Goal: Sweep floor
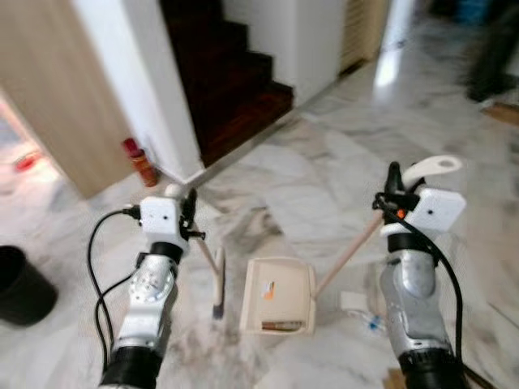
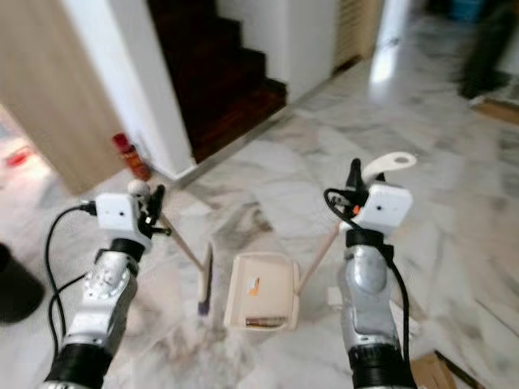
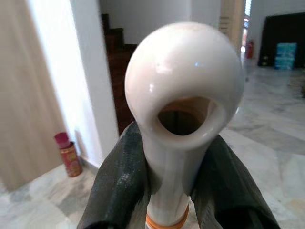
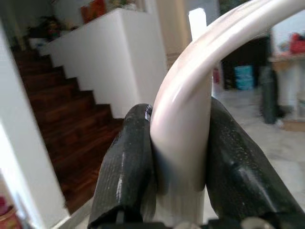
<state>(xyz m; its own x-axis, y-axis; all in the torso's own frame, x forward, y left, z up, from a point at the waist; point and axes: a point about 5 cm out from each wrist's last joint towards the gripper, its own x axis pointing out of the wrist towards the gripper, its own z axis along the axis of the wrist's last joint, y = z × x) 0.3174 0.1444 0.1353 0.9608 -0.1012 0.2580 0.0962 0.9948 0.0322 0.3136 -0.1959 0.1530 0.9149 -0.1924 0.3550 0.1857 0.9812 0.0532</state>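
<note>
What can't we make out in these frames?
- Dustpan contents: something brown lies at its lip, too small and blurred to name, eye views.
- Broom bristles: blurred, eye views.
- White scrap by the right arm: too small to identify.
- Far right background: motion-blurred dark shapes, eye views.
- Black bin: cut by left edge.
- Handle shafts: hidden below claw fingers, wrist views.

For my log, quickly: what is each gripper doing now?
Left gripper: shut on the cream plastic broom handle.
Right gripper: shut on the cream dustpan handle.
</note>
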